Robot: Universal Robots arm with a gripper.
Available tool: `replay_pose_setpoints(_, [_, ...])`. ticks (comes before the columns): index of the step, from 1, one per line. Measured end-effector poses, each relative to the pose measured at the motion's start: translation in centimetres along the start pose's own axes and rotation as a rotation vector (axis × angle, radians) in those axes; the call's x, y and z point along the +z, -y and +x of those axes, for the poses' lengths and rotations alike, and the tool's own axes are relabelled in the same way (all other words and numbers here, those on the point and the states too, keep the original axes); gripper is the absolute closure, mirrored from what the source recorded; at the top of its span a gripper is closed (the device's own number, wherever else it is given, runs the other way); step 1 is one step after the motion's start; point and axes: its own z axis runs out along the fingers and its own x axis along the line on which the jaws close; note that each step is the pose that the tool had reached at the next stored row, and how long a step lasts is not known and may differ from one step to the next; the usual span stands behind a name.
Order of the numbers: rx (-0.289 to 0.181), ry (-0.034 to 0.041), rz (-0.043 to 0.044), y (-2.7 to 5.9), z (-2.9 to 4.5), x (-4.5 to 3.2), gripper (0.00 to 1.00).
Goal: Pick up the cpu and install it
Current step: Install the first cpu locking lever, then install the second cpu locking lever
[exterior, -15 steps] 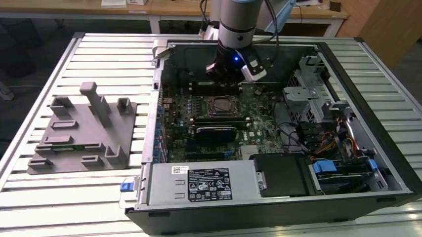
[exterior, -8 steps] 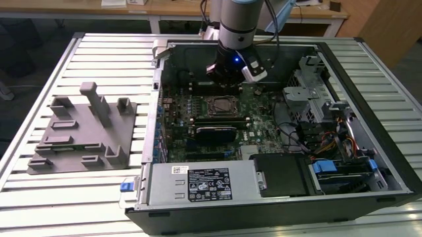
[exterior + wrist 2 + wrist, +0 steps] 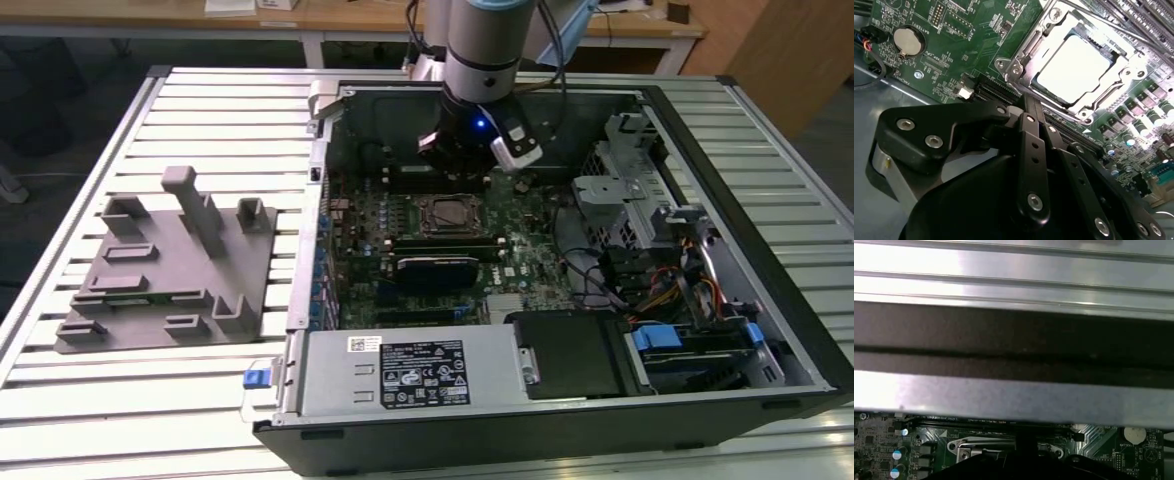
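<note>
The cpu (image 3: 1071,67), a flat square chip with a bright silvery top, lies inside the metal socket frame (image 3: 1019,55) on the green motherboard (image 3: 954,35). In the second wrist view my gripper (image 3: 1030,100) hovers just beside that frame, its black fingers (image 3: 1026,130) pressed together with nothing between them. The exterior view has the gripper (image 3: 461,165) hanging inside the open computer case, a little behind the socket (image 3: 447,213). The socket frame (image 3: 984,450) also peeks in at the edge of the first wrist view, below the case wall.
A grey plastic tray (image 3: 167,270) with upright posts sits on the slatted table at the exterior view's left. The case (image 3: 534,420) holds a power supply, drive cage and cables (image 3: 654,290). A coin battery (image 3: 906,41) and memory slots are near the socket.
</note>
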Motion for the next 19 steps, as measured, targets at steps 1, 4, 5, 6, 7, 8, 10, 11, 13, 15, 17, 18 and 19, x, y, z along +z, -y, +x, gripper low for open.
replay_pose_setpoints(1, [0.000,0.0001,0.0000,0.05,-0.01,0.00,0.89])
replay_pose_setpoints(4, [0.000,0.0001,0.0000,0.22,-0.05,-0.02,0.89])
replay_pose_setpoints(5, [0.000,0.0000,0.0000,0.27,-0.07,-0.03,0.89])
replay_pose_setpoints(6, [0.000,0.0000,0.0001,0.33,-0.09,-0.04,0.89])
replay_pose_setpoints(7, [0.000,0.0000,0.0001,0.40,-0.11,-0.05,0.89])
replay_pose_setpoints(8, [0.000,0.0000,0.0000,0.48,-0.13,-0.05,0.89])
replay_pose_setpoints(10, [0.000,0.0000,0.0001,0.66,-0.15,-0.08,0.89])
replay_pose_setpoints(11, [0.000,0.0000,0.0000,0.75,-0.18,-0.09,0.89])
replay_pose_setpoints(13, [0.000,0.0001,0.0000,0.93,-0.19,-0.10,0.89])
replay_pose_setpoints(15, [0.000,0.0000,0.0001,1.11,-0.21,-0.12,0.89])
replay_pose_setpoints(17, [0.000,0.0000,-0.0002,1.41,-0.22,-0.16,0.89])
replay_pose_setpoints(18, [0.000,0.0000,-0.0002,1.53,-0.22,-0.18,0.89])
replay_pose_setpoints(19, [0.000,0.0000,-0.0002,1.62,-0.22,-0.18,0.89])
